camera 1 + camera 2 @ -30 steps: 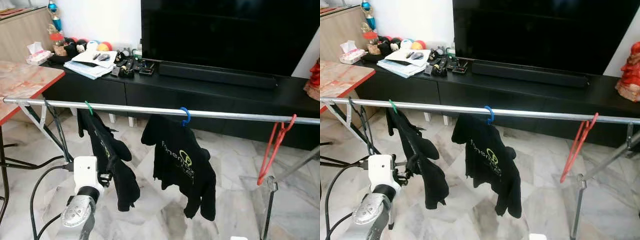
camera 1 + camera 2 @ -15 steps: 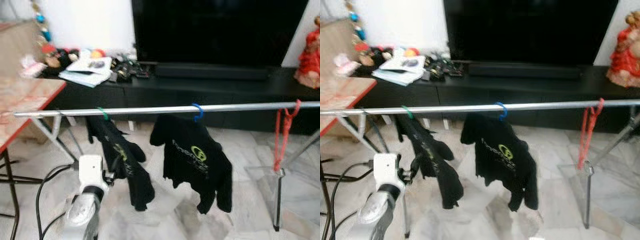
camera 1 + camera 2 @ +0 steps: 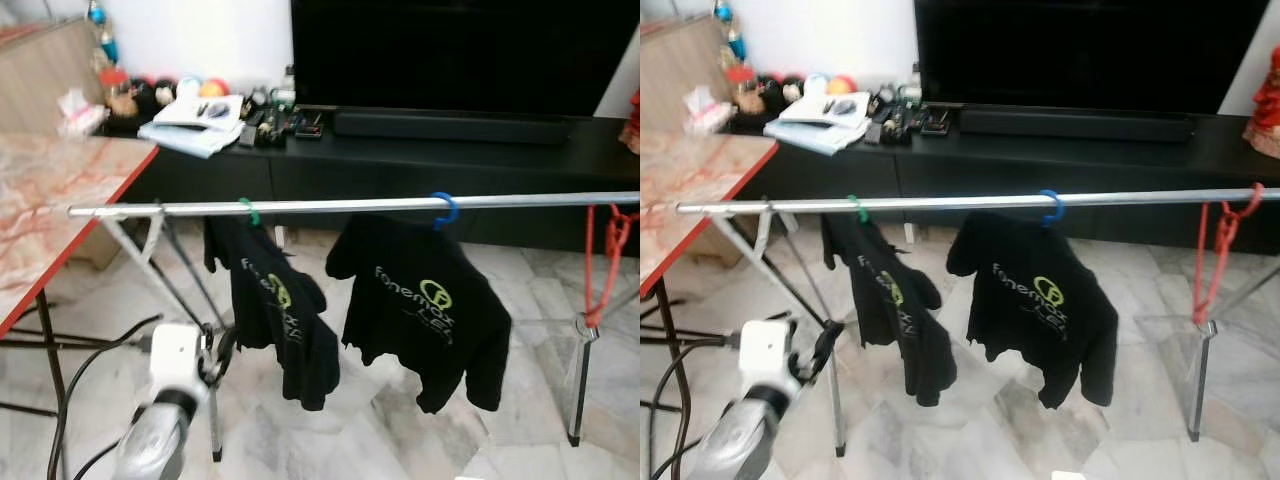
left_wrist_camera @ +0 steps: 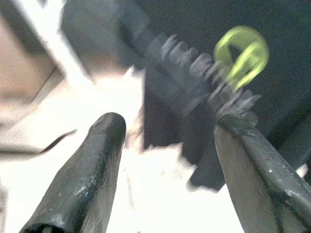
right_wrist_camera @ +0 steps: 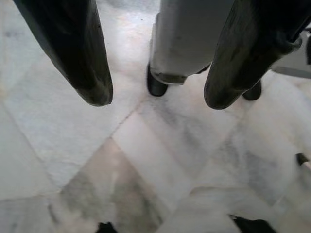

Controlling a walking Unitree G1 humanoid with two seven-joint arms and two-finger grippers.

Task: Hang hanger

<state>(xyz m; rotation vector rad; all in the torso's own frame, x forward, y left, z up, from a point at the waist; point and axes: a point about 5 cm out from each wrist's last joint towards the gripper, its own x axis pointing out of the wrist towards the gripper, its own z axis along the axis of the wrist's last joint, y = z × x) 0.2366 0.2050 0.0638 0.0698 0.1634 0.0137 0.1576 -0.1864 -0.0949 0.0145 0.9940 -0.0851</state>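
Black fingers of the left pincer (image 4: 165, 170) stand spread and empty, low beside the hem of the left shirt (image 3: 275, 310). Up and forward from it, the green hanger (image 3: 248, 211) already hooks the steel rail (image 3: 350, 205) near its left end; the rail's long axis runs left to right. The right pincer (image 5: 158, 94), also spread, points at the floor (image 5: 73, 145).

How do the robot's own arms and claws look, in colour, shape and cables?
The left arm is a silver metal tube ending in a white box-shaped wrist block, with a black cable curving away from it. The left claw has two long black fingers, matte and scuffed, rounded at the tips. The right claw has the same thick black fingers, tapering to blunt rounded ends.
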